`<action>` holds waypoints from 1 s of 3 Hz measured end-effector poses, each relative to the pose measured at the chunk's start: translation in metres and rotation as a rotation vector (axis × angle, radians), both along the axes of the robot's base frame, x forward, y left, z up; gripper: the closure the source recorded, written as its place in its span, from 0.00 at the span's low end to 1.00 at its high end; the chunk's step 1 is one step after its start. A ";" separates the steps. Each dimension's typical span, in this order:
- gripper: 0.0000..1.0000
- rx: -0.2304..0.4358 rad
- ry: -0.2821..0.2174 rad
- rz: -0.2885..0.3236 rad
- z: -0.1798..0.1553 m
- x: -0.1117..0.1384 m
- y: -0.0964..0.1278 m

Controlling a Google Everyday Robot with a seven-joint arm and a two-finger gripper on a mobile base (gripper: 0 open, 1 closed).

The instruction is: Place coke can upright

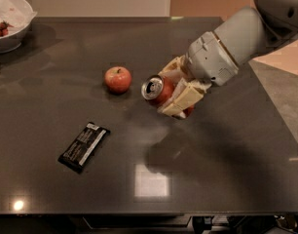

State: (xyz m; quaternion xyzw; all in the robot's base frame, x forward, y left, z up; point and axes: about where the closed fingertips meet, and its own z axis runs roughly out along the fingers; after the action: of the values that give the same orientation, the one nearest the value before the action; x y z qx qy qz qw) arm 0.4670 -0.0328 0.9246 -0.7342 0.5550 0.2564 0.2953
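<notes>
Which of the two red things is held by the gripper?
The coke can with the silver top: the gripper holds it tilted above the table. The round apple sits on the table beside it, not gripped.

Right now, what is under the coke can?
The gripper holds the coke can tilted above bare table, where a shadow falls. Its fingers cover the can's bottom end.

The red cylindrical metal coke can (155,88) is clamped in the gripper (171,92), held off the dark table (227,169). It is tilted almost sideways with its silver pull-tab end facing left, over the table's middle and slightly nearer the far edge.
</notes>
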 end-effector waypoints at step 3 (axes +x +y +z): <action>1.00 0.444 0.171 -0.246 0.003 0.017 -0.012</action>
State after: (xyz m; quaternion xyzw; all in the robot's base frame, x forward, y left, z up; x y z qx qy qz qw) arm 0.4843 -0.0445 0.9272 -0.5543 0.5931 0.3949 0.4301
